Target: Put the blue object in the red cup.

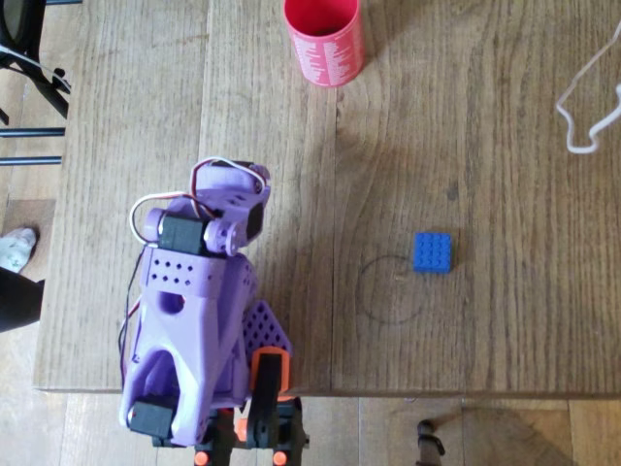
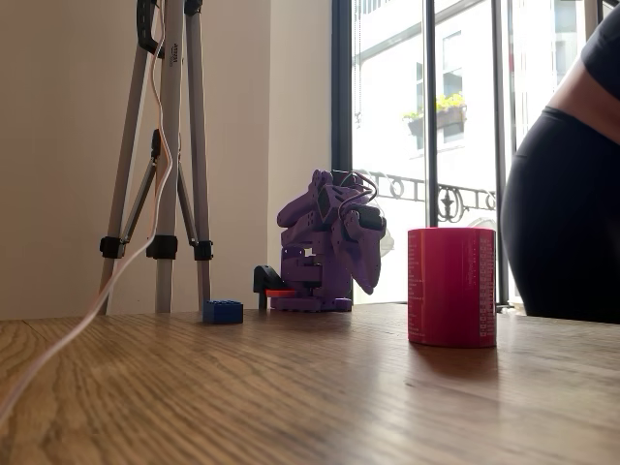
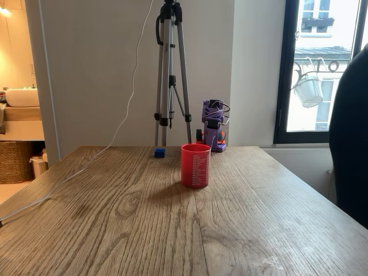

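The blue brick [image 1: 432, 252] lies flat on the wooden table, right of the folded purple arm [image 1: 199, 291]; it also shows small in both fixed views [image 2: 223, 311] [image 3: 159, 152]. The red cup [image 1: 323, 44] stands upright at the table's far edge in the overhead view and is near the camera in both fixed views [image 2: 451, 287] [image 3: 195, 165]. My gripper [image 1: 272, 354] is tucked low at the arm's front end, away from the near table edge. Its purple fingers are shut, with nothing held. It is well away from both brick and cup.
A thin pencilled circle [image 1: 393, 289] is drawn on the table just left of the brick. A white cable [image 1: 582, 107] lies at the right edge. A tripod [image 3: 169, 75] stands behind the table, and a person in dark clothes [image 2: 572, 194] stands beside it.
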`<act>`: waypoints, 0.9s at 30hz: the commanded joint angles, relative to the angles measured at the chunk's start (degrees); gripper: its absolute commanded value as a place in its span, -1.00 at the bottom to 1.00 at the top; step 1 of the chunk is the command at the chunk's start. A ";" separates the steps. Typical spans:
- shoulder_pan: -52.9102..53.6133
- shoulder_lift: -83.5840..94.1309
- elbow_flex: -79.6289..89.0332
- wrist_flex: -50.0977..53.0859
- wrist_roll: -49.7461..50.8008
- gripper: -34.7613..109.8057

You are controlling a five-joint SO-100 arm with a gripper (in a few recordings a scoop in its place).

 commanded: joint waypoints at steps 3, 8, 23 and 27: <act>-4.04 -0.35 -0.88 -0.44 -4.22 -0.51; -11.60 -0.53 -0.26 -0.44 -12.39 -0.51; -11.60 -2.99 -6.06 2.64 -11.43 -0.51; -10.28 -6.24 -11.95 5.19 -11.51 -0.51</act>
